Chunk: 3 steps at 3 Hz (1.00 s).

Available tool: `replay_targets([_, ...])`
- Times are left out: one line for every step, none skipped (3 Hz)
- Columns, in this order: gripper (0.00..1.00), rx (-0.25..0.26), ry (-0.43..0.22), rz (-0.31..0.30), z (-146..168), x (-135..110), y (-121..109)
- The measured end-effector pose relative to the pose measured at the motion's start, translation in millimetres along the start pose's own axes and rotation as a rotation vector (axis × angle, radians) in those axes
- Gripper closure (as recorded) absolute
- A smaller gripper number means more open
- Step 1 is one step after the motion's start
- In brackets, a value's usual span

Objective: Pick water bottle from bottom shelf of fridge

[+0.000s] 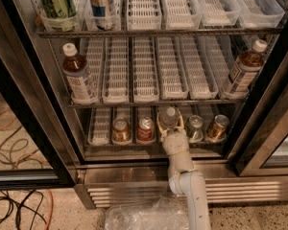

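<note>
Reaching in from below, the robot's pale arm (189, 186) rises over the stainless base grille (134, 193) of the fridge (33, 104) and ends at the front edge of the bottom shelf (101, 139); the gripper (171, 127) sits there, a little right of the middle of that edge, pinching the water bottle (170, 119); its fingers (160, 131) lie against the bottle's left and right sides, with the body between them. The water bottle stands upright at the shelf's front edge, pale cap on top, in a lane between white slotted dividers. Two drink cans (120, 129) and (145, 128) stand just to its left along the same edge; two more cans (195, 127) and (217, 127) stand to its right, the last near the shelf's front right corner. On the rack above, a brown-liquid bottle (78, 78) with a white label stands at the left edge and another (244, 71) leans at the right edge; empty white lanes (146, 71) fill the space between them. The top rack holds a green container (55, 1) and a blue-and-white one (102, 1) near its left end. On the floor, crumpled clear plastic (144, 217) lies beside the arm; dark and orange cables (9, 205) lie at the lower left.
</note>
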<state>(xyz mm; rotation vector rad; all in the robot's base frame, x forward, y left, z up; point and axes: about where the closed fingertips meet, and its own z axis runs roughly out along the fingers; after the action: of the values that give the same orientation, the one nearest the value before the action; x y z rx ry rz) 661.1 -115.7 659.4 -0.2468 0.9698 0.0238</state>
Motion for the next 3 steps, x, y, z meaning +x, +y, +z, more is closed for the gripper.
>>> replay_targets([1.0, 0.013, -0.052, -0.015, 4, -18, 0])
replay_targets([1.0, 0.07, -0.102, -0.056, 2, -38, -2])
replay_targets([1.0, 0.07, -0.102, -0.056, 2, -38, -2])
